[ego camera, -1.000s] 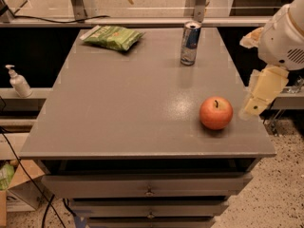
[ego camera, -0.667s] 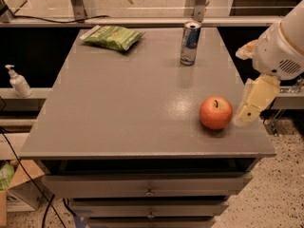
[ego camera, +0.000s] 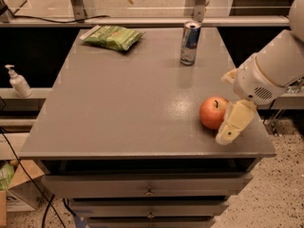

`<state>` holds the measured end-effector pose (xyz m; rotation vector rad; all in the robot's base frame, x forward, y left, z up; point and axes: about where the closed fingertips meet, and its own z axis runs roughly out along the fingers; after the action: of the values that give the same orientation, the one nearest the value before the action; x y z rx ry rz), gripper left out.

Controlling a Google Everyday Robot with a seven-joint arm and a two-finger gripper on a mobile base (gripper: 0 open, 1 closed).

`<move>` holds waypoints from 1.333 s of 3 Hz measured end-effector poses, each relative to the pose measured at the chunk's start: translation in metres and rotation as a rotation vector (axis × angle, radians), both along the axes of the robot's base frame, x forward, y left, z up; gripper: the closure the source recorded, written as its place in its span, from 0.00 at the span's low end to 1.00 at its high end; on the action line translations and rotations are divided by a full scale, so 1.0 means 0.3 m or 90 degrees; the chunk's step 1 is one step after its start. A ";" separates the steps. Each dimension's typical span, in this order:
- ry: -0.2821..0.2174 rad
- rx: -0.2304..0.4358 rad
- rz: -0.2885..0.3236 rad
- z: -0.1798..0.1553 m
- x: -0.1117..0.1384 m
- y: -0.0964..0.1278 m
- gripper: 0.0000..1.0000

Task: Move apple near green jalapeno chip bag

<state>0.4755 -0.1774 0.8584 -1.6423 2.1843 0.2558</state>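
The orange-red apple (ego camera: 213, 112) sits on the grey table (ego camera: 123, 103) near its front right corner. My gripper (ego camera: 230, 106) is at the apple's right side, reaching in from the right edge of the view. It is open, with one cream finger (ego camera: 234, 122) low against the apple's right flank and the other showing just above, by the white wrist. The green jalapeno chip bag (ego camera: 113, 36) lies flat at the table's far left corner, far from the apple.
A blue-and-silver drink can (ego camera: 190, 42) stands upright at the back right of the table. Drawers (ego camera: 149, 186) sit under the tabletop. A soap dispenser (ego camera: 18, 81) stands on a shelf at the left. A rail runs behind the table.
My gripper has come down and in from the right, from beside the table's edge to right against the apple. The apple, bag and can have not moved.
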 end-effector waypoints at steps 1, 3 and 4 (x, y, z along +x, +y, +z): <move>0.019 0.019 -0.001 -0.071 -0.007 0.042 0.18; 0.006 0.027 0.017 -0.063 0.017 0.131 0.64; -0.032 0.042 0.043 0.001 0.105 0.215 0.87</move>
<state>0.5069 -0.1128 0.8588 -1.6697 2.0642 0.2979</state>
